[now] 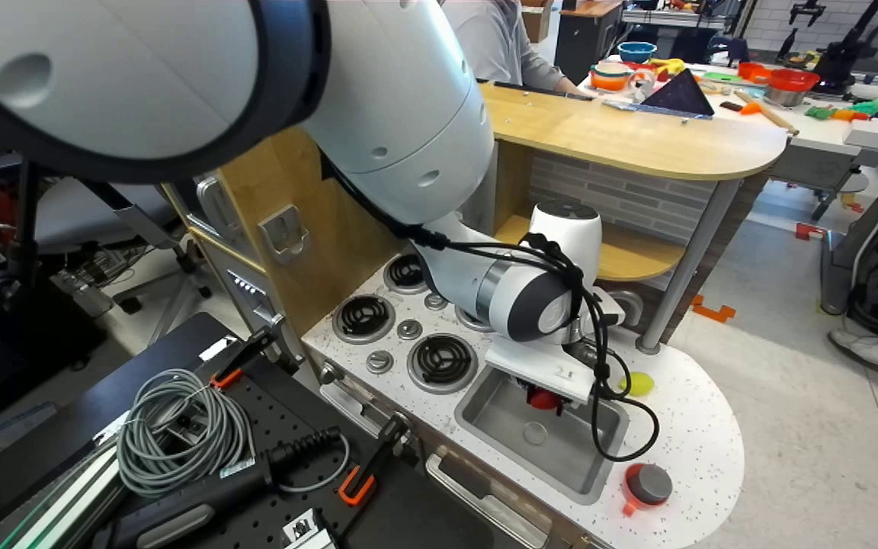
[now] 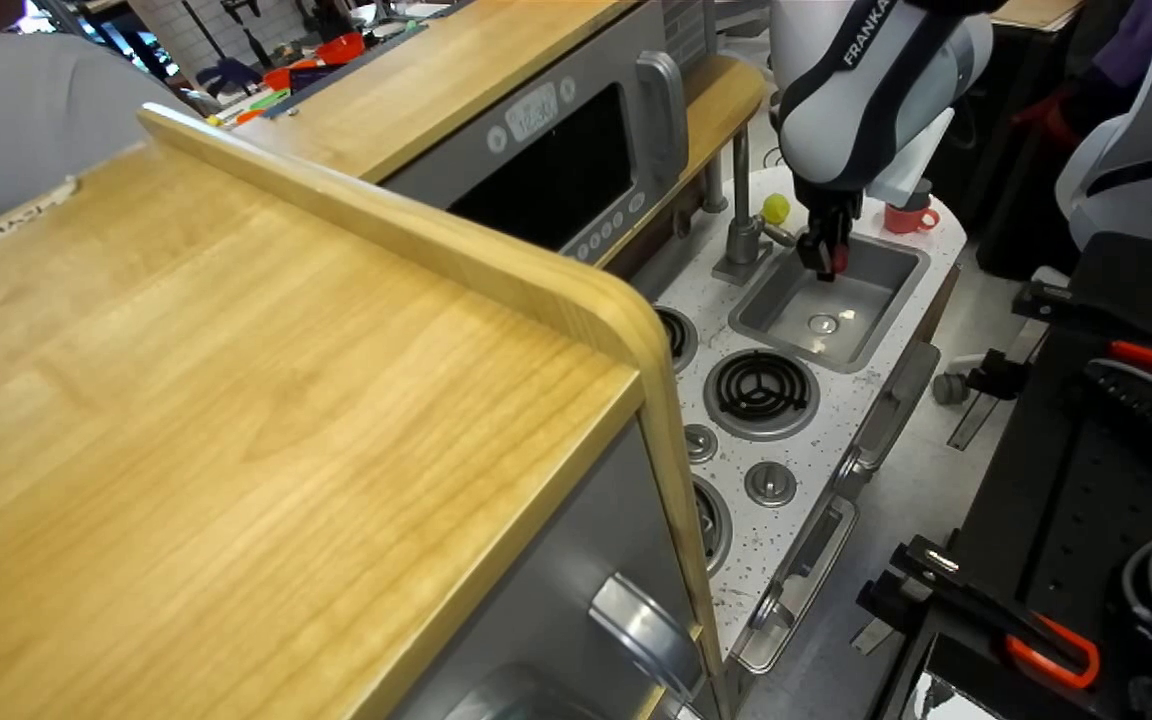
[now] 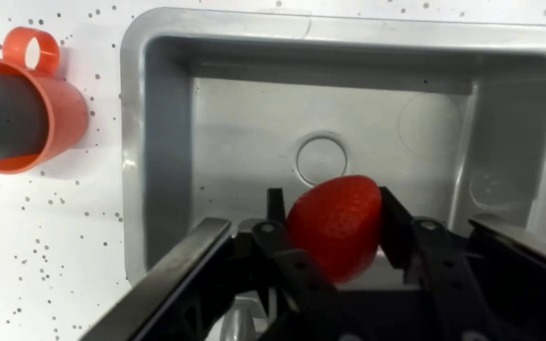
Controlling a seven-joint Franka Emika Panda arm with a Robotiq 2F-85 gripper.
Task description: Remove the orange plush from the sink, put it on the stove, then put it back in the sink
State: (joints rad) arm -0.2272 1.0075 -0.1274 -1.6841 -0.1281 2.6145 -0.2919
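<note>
The orange plush (image 3: 337, 232), showing red in all three views, is held over the grey metal sink (image 3: 263, 113), its delivery to the stove (image 1: 443, 360) not yet made. A drop is judged the likeliest mishap: the lump is rounded and tapered, and it could be squeezed out of the grasp if the lift is jerked or if only its narrow part is pinched. A collision could follow if the carry toward the stove is begun too low, with the sink's wall or rim struck by the load; how high the plush hangs relative to that rim cannot be told for sure, since the spot is partly screened by the arm (image 1: 401, 99) in an exterior view. The faucet (image 2: 744, 245), standing just beside the sink, could be bumped if the path is drawn too close to it. A snag is risked by the black cable (image 1: 601, 372), looped loose on the side away from the stove, where a red mug (image 3: 67, 113) stands. On the stove's raised coils, the plush could be rolled aside if it is let go off-center or from too high. The gripper (image 3: 332, 203) itself is parted only partway, spaced by the plush, with a finger (image 3: 394, 213) set against each side; no other thing is seen to be touched by it.
</note>
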